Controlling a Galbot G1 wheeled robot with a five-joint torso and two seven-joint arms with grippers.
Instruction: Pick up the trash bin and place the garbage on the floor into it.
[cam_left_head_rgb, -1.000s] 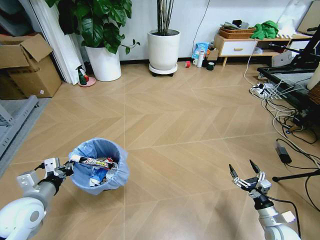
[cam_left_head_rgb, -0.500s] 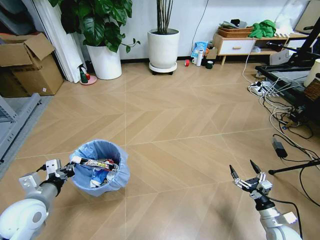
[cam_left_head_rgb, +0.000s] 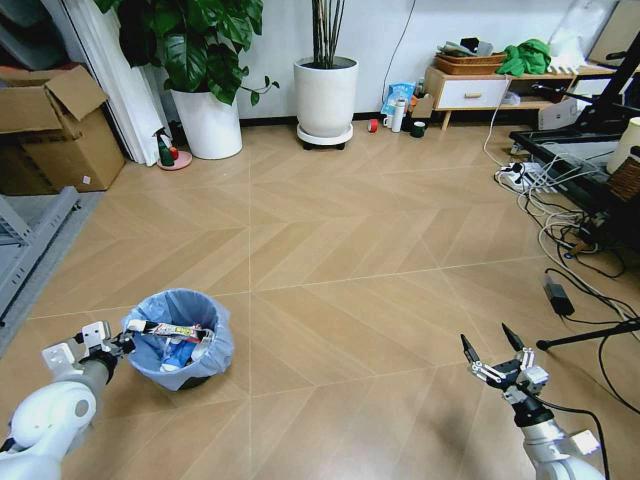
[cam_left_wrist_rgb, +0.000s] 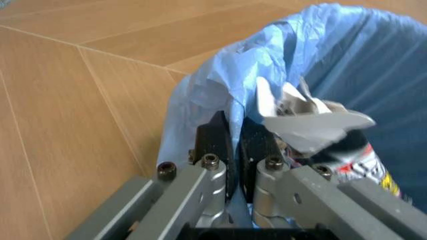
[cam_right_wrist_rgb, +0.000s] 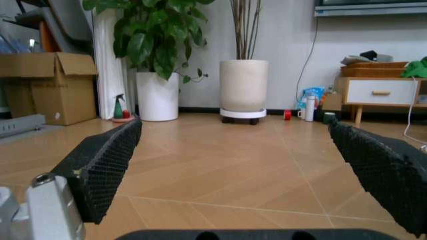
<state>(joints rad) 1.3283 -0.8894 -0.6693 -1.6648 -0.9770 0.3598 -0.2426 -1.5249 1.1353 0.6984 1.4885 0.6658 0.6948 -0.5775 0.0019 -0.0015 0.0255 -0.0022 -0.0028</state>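
Crinkled light-blue plastic lines the small dark trash bin (cam_left_head_rgb: 178, 339) on the herringbone wooden floor (cam_left_head_rgb: 350, 250); my left gripper (cam_left_head_rgb: 112, 343) pinches its rim. Right gripper (cam_left_head_rgb: 497, 355) gapes wide, empty. Next: find remaining litter.

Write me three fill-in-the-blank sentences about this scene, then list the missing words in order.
1. The left pincer is shut on the ____ of the trash bin.
2. The right pincer hovers above the floor with its fingers ____.
3. The bin's plastic bag is light ____ in colour.

Missing words: rim; open; blue
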